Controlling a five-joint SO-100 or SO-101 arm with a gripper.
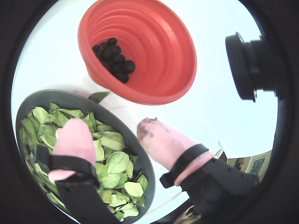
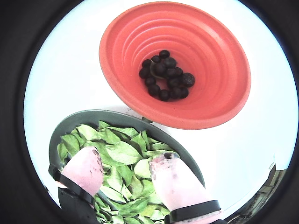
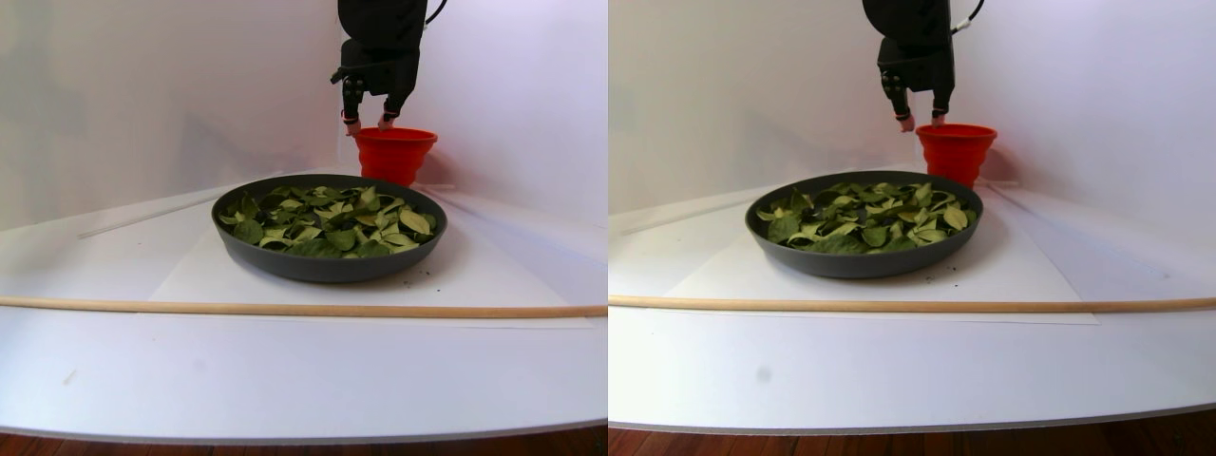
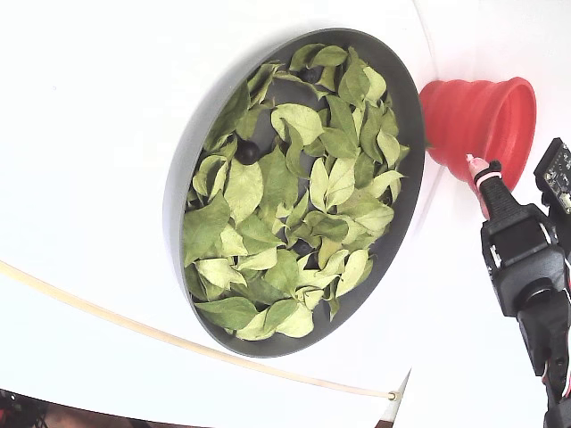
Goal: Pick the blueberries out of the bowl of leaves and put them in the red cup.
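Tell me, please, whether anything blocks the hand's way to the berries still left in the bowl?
Yes: the leaves cover them. In the fixed view a few dark blueberries only peek between leaves in the bowl. The open, empty hand hangs by the red cup.

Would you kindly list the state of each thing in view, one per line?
Cup: upright behind the bowl, holding a cluster of blueberries.
Bowl: on the table, full of loose leaves; a few dark berries still peek through.
Hand: open, empty, pink fingertips stained, poised near the cup.
Stick: lying flat in front of the bowl.
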